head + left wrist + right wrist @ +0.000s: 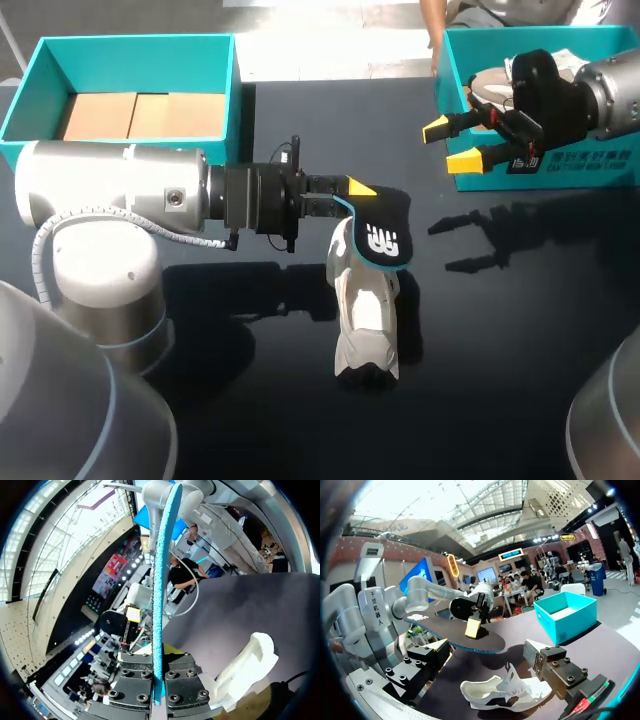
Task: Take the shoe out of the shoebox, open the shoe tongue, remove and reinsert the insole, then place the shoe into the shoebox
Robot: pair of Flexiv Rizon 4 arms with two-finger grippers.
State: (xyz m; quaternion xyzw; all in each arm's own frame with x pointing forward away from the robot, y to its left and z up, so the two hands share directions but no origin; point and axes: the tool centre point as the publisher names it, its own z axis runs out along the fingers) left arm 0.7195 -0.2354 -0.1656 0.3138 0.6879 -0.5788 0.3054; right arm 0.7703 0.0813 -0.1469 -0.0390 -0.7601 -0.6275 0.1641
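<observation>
Cardboard (140, 115) lies in the teal box (135, 40) at the table's (250, 400) far left corner. Just in front of that box the left arm comes in level above the table, and the left gripper (355, 195) is clamped on the insole (380, 235), black with a teal edge, one yellow tip showing on top of it. In the left wrist view the insole (159, 580) runs edge-on straight out from between the closed fingers (182, 680). The white shoe (365, 320) stands on its sole on the table below the insole, its toe end under the insole's free end and its heel towards the near edge; it is not in either box, and beside the left gripper it (245, 670) shows apart from the fingers. Further right, the right gripper (450, 144) hangs over the near left corner of the shoebox (560, 170), fingers spread apart with nothing between them, well apart from the shoe. From the right wrist the shoe (505, 692) shows ahead of and below the open right gripper (485, 647), untouched.
</observation>
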